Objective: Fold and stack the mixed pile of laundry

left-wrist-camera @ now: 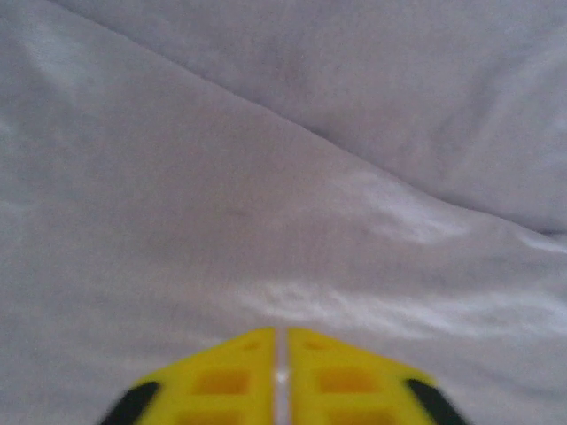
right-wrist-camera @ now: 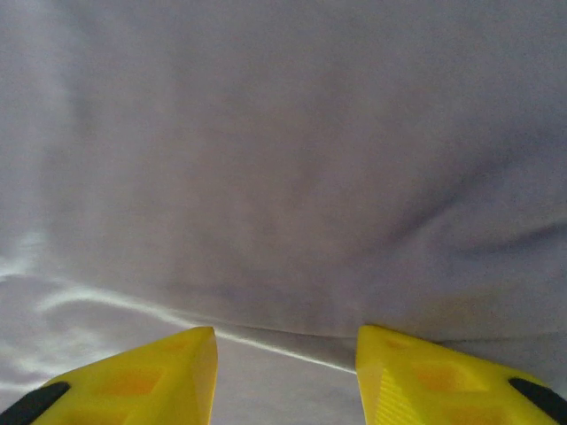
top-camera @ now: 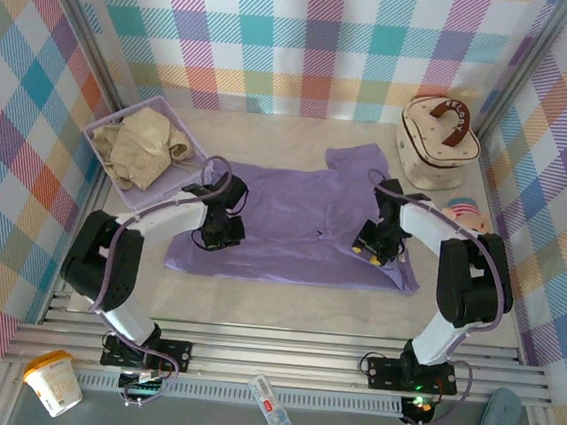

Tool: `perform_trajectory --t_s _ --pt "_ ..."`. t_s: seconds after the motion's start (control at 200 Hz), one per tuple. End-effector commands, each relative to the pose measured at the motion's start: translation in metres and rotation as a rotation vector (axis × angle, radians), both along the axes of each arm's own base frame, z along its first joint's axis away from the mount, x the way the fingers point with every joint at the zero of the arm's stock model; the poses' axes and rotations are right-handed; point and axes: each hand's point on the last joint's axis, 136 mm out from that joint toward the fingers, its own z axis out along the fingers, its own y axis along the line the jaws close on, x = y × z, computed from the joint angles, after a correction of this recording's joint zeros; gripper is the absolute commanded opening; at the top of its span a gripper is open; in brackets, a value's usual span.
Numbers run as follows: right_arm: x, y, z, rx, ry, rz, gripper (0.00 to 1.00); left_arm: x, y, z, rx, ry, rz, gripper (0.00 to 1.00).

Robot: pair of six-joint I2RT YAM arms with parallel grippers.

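The lavender T-shirt (top-camera: 298,219) lies spread flat across the middle of the table. A beige garment (top-camera: 144,147) sits crumpled in the lavender basket (top-camera: 197,146) at the back left. My left gripper (top-camera: 219,232) moves just above the shirt's left part. In the left wrist view its yellow fingers (left-wrist-camera: 230,376) are nearly closed above the T-shirt (left-wrist-camera: 283,177), with a thin sliver of pale cloth visible between them at the left gripper (left-wrist-camera: 281,334). My right gripper (top-camera: 371,243) moves low over the shirt's right part. In the right wrist view the right gripper (right-wrist-camera: 285,336) stands open over a fold edge of the T-shirt (right-wrist-camera: 292,177).
A cream round case with a brown handle (top-camera: 437,139) stands at the back right, with a small colourful item (top-camera: 465,210) beside it. Plaid walls close in three sides. A cup (top-camera: 54,381), a white packet (top-camera: 270,404) and a grey-blue object (top-camera: 497,424) lie beyond the front rail.
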Motion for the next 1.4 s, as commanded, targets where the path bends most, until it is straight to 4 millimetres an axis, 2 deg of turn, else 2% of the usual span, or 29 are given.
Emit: perform_trajectory --t_s 0.0,0.15,0.29,0.375,0.44,0.51,0.55,0.6,0.64,0.735,0.77,0.84,0.945,1.035,1.095,1.2,1.395 --pt "0.004 -0.013 -0.014 -0.055 -0.005 -0.085 0.45 0.006 -0.001 -0.017 0.015 0.013 0.002 0.07" --pt "-0.026 -0.024 -0.031 -0.114 0.115 -0.067 0.42 -0.018 0.019 -0.036 0.107 0.089 -0.010 0.07" --pt "-0.059 -0.036 -0.030 -0.149 0.175 -0.075 0.43 -0.060 0.031 -0.042 0.106 0.165 -0.012 0.08" --pt "-0.080 -0.040 -0.024 -0.152 0.201 -0.086 0.44 -0.086 0.029 -0.039 0.075 0.201 -0.018 0.10" --pt "-0.091 -0.042 -0.018 -0.146 0.207 -0.095 0.44 -0.098 0.028 -0.032 0.057 0.207 -0.011 0.11" --pt "-0.097 -0.044 -0.007 -0.149 0.191 -0.105 0.48 -0.099 0.027 -0.019 0.034 0.184 0.002 0.16" --pt "-0.094 -0.044 0.002 -0.142 0.164 -0.106 0.52 -0.091 0.028 -0.008 0.041 0.146 0.003 0.27" --pt "-0.082 -0.040 0.015 -0.118 0.103 -0.100 0.61 -0.075 0.032 0.006 0.077 0.096 0.005 0.56" --pt "-0.067 -0.035 0.027 -0.091 0.038 -0.086 0.68 -0.058 0.033 0.020 0.090 0.057 0.010 0.72" --pt "-0.024 -0.022 0.058 -0.048 -0.097 -0.041 0.81 -0.010 0.034 0.046 0.085 -0.026 0.030 0.92" --pt "-0.007 -0.019 0.069 -0.043 -0.131 -0.027 0.83 0.008 0.035 0.052 0.079 -0.049 0.041 0.96" --pt "0.024 -0.013 0.086 -0.047 -0.181 0.007 0.84 0.043 0.039 0.062 0.054 -0.090 0.081 1.00" --pt "0.066 -0.013 0.096 -0.094 -0.220 0.022 0.84 0.089 0.042 0.068 -0.001 -0.149 0.122 1.00" --pt "0.101 -0.013 0.097 -0.117 -0.263 0.024 0.84 0.121 0.040 0.066 -0.035 -0.163 0.119 1.00" --pt "0.122 -0.017 0.090 -0.133 -0.264 0.015 0.84 0.137 0.038 0.061 -0.041 -0.162 0.097 1.00" --pt "0.153 -0.025 0.083 -0.144 -0.251 -0.011 0.80 0.155 0.037 0.052 -0.052 -0.144 0.077 1.00" --pt "0.204 -0.041 0.069 -0.168 -0.269 -0.012 0.74 0.159 0.029 0.040 -0.081 -0.110 0.031 0.93"
